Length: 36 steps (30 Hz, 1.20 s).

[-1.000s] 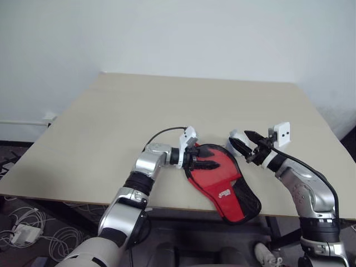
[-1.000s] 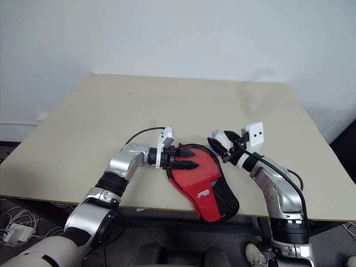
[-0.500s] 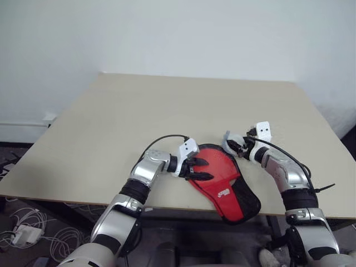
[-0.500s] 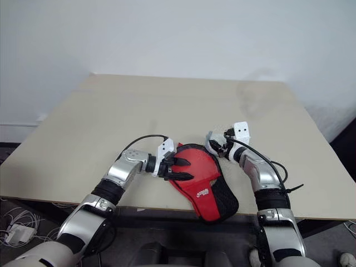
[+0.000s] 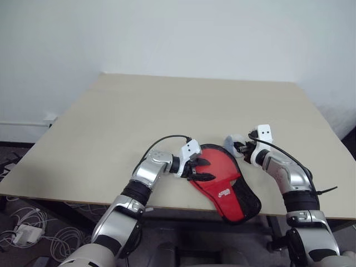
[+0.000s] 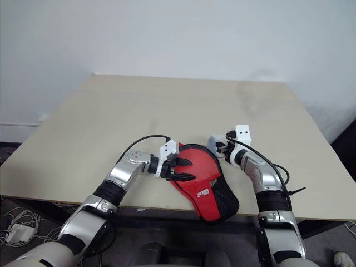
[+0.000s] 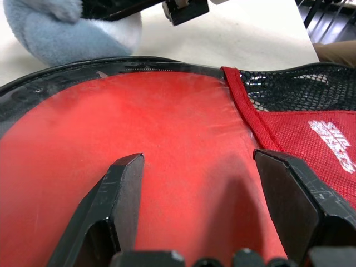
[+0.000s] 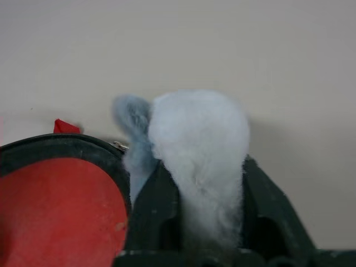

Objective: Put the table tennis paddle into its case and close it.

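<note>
Both arms lower than before, right gripper [image 8: 197, 222] newly around pale lump [image 8: 194, 150].

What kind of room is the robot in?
Probably a lab or workroom. A plain beige table stands against a bare white wall, with loose cables on the floor. A paddle case and a pale lump lie on it.

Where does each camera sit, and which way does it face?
Eye views: on the head, looking down over the table, both arms, the case.
Left wrist view: along the open left gripper, over the case's clear side.
Right wrist view: along the right gripper, shut on the pale lump.
All share the case.
</note>
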Available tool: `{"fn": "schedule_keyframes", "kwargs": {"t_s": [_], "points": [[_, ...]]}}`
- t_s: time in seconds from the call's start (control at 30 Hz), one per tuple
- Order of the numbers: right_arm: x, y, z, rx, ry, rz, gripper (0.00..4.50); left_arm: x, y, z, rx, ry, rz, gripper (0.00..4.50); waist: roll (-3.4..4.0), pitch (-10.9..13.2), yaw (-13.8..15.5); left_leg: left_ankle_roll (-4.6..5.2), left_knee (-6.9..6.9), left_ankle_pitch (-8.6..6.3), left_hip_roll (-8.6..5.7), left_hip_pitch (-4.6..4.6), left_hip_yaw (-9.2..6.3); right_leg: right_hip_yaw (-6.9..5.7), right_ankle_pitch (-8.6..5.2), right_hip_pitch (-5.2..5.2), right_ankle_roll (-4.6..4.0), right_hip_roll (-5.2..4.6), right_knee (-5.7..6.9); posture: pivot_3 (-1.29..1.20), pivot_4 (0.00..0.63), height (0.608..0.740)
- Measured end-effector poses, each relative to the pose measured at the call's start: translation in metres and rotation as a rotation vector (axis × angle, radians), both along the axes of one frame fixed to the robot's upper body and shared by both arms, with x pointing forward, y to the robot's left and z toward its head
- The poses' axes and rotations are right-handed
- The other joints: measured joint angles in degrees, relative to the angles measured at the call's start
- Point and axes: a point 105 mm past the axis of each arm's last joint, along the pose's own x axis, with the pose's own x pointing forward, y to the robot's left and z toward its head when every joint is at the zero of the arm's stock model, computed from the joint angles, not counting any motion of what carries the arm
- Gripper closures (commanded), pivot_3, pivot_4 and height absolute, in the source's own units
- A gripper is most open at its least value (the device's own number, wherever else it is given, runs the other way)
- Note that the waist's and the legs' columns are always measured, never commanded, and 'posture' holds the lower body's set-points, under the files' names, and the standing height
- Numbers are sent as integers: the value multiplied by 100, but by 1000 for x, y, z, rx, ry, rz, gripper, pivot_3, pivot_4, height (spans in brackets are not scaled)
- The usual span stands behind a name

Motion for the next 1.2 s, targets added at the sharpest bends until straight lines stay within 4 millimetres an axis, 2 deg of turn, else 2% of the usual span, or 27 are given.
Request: {"fn": "schedule_keyframes", "kwargs": {"t_s": [0.13,0.43,0.53,0.6,0.77,1.2], "points": [[-8,-5,-1,3,3,-7,4123,1,-1,-2,35,-29,-18,1160,14,-9,3,0,1,0,-1,5,-3,-2,-1,6,0,0,0,0,0,740],[-49,-27,1,-23,4,-24,4148,5,-3,-3,87,-73,-55,1160,26,-18,62,2,5,-2,-10,6,-15,-6,-5,19,5,-4,-8,0,0,740],[-69,-39,3,-38,11,-30,4148,4,-8,-4,82,-72,-69,1160,28,-21,164,11,9,-9,-15,3,-21,-8,-8,23,7,-5,-20,0,0,740],[-86,-54,1,-57,36,-55,4148,3,-9,-4,80,-71,-76,1160,29,-22,203,18,11,-13,-18,-1,-26,-10,-8,27,7,-4,-37,0,0,740],[-121,-80,-4,-63,98,-105,4149,3,-9,-5,81,-62,-78,1160,31,-33,199,23,13,-16,-22,1,-32,-8,-8,38,7,-3,-50,0,0,740],[-197,-91,-8,-100,193,-56,4149,2,-13,-8,79,-42,-87,1160,35,-87,236,41,31,-34,-25,2,-43,-15,-14,59,12,-5,-71,0,0,740]]}}
